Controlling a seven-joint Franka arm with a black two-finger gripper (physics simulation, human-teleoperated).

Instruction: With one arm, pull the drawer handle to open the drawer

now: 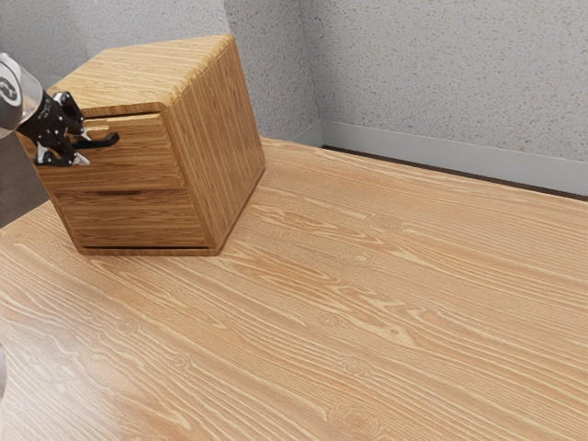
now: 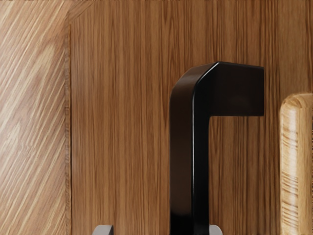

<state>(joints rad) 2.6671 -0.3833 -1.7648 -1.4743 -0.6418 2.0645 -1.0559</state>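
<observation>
Little of the task can be counted as done. The gripper [image 1: 78, 149] has been brought to the front of the upper drawer [image 1: 129, 156] of the wooden cabinet [image 1: 211, 129], which stands at the far corner of the table [image 1: 367, 303], toward the exterior view's left. The black handle [image 2: 190, 156] is bracketed by the hand but not gripped: in the wrist view one grey fingertip [image 2: 102, 230] is seen well clear of the bar, with bare panel between them, while the other sits just beside it. The hand is therefore judged released, not clenched on anything.

The drawer front is seen about level with the front of the lower drawer, and only a dark seam is shown along its top edge. No clear opening can be made out, so the closing of the grip and the whole pull are judged to be left.

The handle's long axis is laid along the drawer front, roughly level across its width, and the one end that shows is bent back toward the panel. The front is faced toward the exterior view's lower left; a pull would have to be made that way, straight out from the cabinet.
</observation>
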